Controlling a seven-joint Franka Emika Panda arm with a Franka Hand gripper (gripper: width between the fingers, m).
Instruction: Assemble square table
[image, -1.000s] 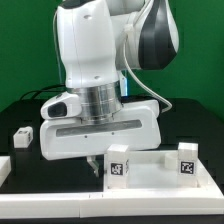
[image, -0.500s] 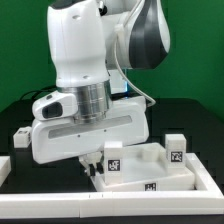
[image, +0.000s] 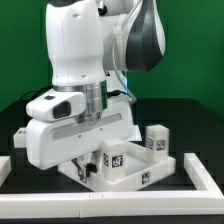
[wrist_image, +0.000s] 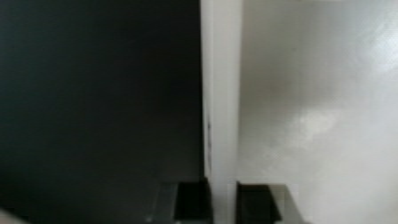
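Note:
The square table's white slab (image: 138, 170) lies low at the front in the exterior view, with a black-white tag on its near wall. Two white tagged peg legs stand on it, one (image: 157, 138) at the back right and one (image: 112, 158) nearer me. My gripper (image: 86, 172) reaches down at the slab's left edge, its fingers in view below the hand. In the wrist view the gripper (wrist_image: 226, 192) is shut on the slab's raised rim (wrist_image: 221, 90). One dark finger (wrist_image: 192, 202) is on each side, and the slab's white surface (wrist_image: 320, 100) lies on one side.
White border rails run along the front (image: 110, 197) and the exterior view's right (image: 196, 170). A further white piece (image: 3, 168) sits at the left edge. The table surface is black (wrist_image: 89, 100). A green wall stands behind.
My gripper and the slab with its legs have moved toward the exterior view's left, and the slab has turned somewhat. The arm has shifted to that view's left too.

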